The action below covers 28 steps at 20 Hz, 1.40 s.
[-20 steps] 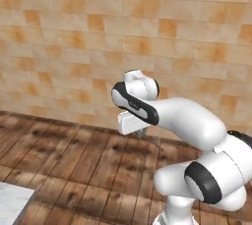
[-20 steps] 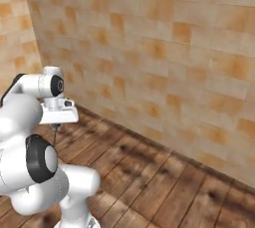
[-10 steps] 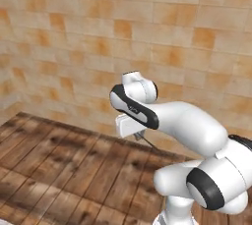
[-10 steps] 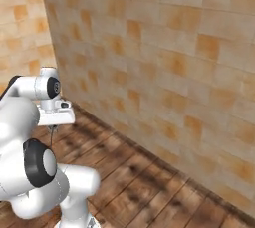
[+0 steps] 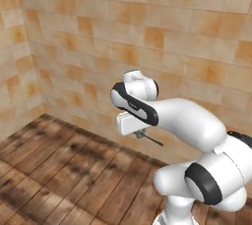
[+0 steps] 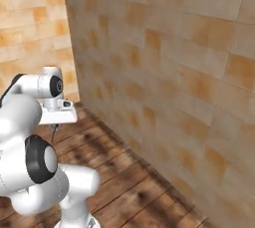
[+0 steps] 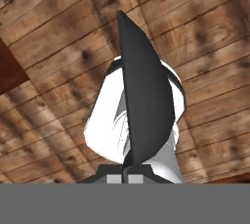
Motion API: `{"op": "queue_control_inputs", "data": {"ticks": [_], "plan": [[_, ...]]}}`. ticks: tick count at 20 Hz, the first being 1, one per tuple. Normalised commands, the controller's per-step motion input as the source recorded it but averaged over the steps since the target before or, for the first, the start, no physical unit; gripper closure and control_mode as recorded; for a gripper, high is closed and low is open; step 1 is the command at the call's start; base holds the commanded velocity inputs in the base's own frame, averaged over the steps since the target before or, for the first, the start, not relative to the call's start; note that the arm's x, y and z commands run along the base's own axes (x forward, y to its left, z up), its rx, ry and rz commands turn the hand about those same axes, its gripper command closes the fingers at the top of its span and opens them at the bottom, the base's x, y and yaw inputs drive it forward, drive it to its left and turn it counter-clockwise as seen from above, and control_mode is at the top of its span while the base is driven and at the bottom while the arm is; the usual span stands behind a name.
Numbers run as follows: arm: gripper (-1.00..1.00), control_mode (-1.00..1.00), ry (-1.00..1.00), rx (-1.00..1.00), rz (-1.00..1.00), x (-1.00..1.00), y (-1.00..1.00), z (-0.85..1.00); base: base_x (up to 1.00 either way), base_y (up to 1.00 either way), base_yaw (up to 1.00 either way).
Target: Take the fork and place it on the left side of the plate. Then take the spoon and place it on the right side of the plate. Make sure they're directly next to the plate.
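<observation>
My gripper is clamped shut on the slim dark-handled fork at frame centre, held high above the brown wooden plank floor, which I judge is for safe carrying.

The wall is tiled in mottled tan and orange squares with pale grout. The floor is dark brown wood planks with black knots. A dark grey blade-like object rises toward 12 o'clock in the hand view.
</observation>
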Motion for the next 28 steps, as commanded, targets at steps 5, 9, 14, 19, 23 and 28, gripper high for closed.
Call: {"op": "queue_control_inputs", "data": {"ticks": [5, 9, 14, 19, 23, 28], "plan": [[1.0, 1.0, 0.0, 0.0, 0.0, 0.0, 0.0, 0.0, 0.7, 0.01, 0.5], [1.0, 1.0, 0.0, 0.0, 0.0, 0.0, 0.0, 0.0, 0.75, 0.0, 0.47], [1.0, 1.0, 0.0, 0.0, 0.0, 0.0, 0.0, 0.0, 0.77, 0.0, 0.45], [1.0, 1.0, 0.0, 0.0, 0.0, 0.0, 0.0, 0.0, 0.81, 0.0, 0.4], [1.0, 1.0, 0.0, 0.0, 0.0, 0.0, 0.0, 0.0, 0.81, 0.0, 0.39], [1.0, 1.0, 0.0, 0.0, 0.0, 0.0, 0.0, 0.0, 0.84, -0.01, 0.35]]}}
